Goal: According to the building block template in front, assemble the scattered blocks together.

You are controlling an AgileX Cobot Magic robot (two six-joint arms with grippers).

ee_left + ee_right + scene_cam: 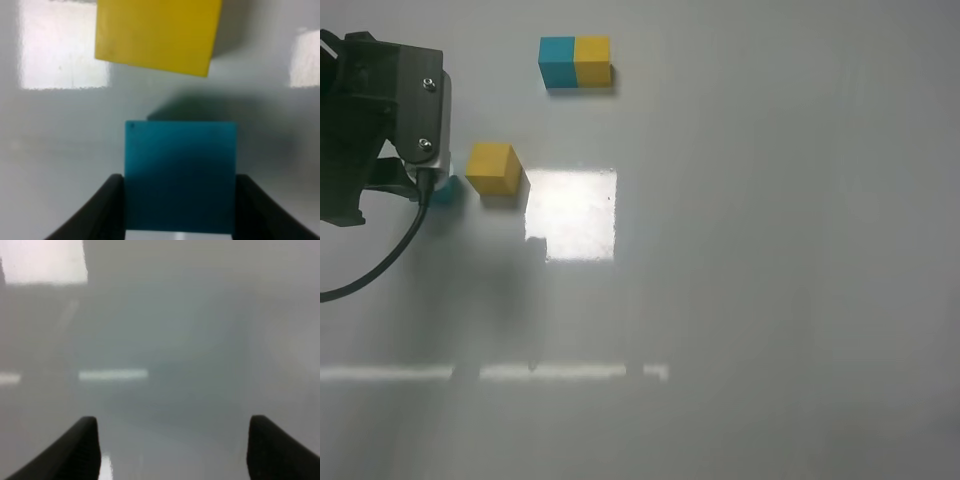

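The template (576, 62), a teal-and-yellow bar, lies at the back of the white table. The loose yellow cube (495, 168) sits left of centre; it also shows in the left wrist view (157, 35). My left gripper (438, 188) is just left of it, shut on the loose teal cube (180, 175), of which only a corner shows in the high view (444, 190). The black fingers (105, 210) press both its sides. A small gap separates the teal cube from the yellow one. My right gripper (170, 450) is open and empty over bare table, outside the high view.
A bright square glare patch (572, 212) lies right of the yellow cube. A black cable (390, 255) hangs from the left arm. The white table (770, 300) stretches to the right and front.
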